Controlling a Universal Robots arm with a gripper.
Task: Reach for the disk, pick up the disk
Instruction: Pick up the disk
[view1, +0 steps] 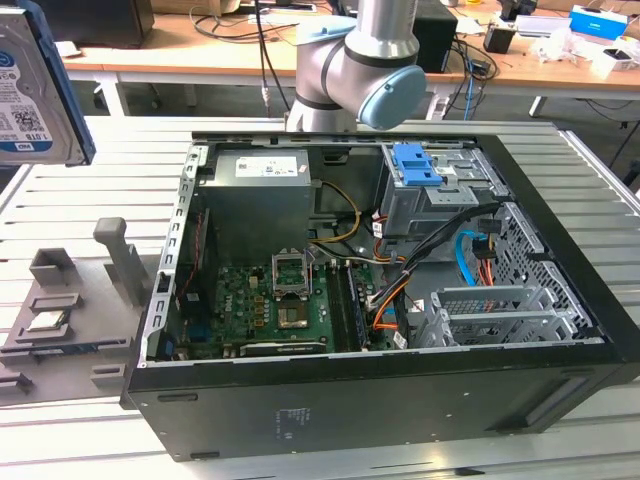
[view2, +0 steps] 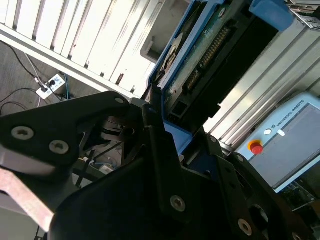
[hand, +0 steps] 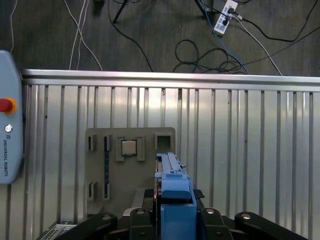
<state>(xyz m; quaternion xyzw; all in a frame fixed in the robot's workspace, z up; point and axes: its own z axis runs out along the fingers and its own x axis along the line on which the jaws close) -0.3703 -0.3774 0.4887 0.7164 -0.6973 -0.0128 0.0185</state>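
Observation:
The disk (view1: 30, 90), a silver-grey hard drive with a white-and-blue label and blue edge frame, hangs in the air at the exterior view's upper left, well above the slatted table. In the first wrist view the disk (hand: 173, 195) appears edge-on, its blue frame rising between the black fingers of my gripper (hand: 174, 220). The second wrist view has the disk's (view2: 210, 50) green circuit-board side and connector row, with my gripper (view2: 170, 135) shut on its near end.
An open computer case (view1: 380, 420) lies on the slatted metal table (view1: 80, 190). A grey fixture tray (view1: 100, 345) with a small square chip (view1: 48, 322) sits at the exterior view's left, directly below the disk. A teach pendant (hand: 7, 135) rests on the table edge.

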